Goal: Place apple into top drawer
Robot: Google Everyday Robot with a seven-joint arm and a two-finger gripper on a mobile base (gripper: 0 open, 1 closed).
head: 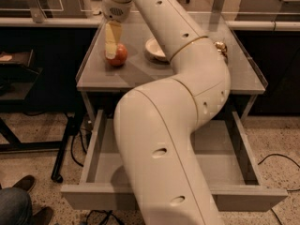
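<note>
The apple point(120, 55), small and red-orange, sits on the grey tabletop point(98, 76) near its left side. My gripper point(111, 49) comes down from above and is right at the apple, its pale yellow part covering the apple's left side. The top drawer point(96, 161) is pulled wide open under the tabletop, with its flat front panel point(93, 198) nearest the camera. My arm point(164, 139) hides the drawer's middle and its handle.
A cream bowl point(153, 48) stands right of the apple, partly behind my arm. A shiny metallic can point(220, 47) lies at the table's right. A person's knee and shoe point(21, 200) are at the lower left. Cables lie on the floor.
</note>
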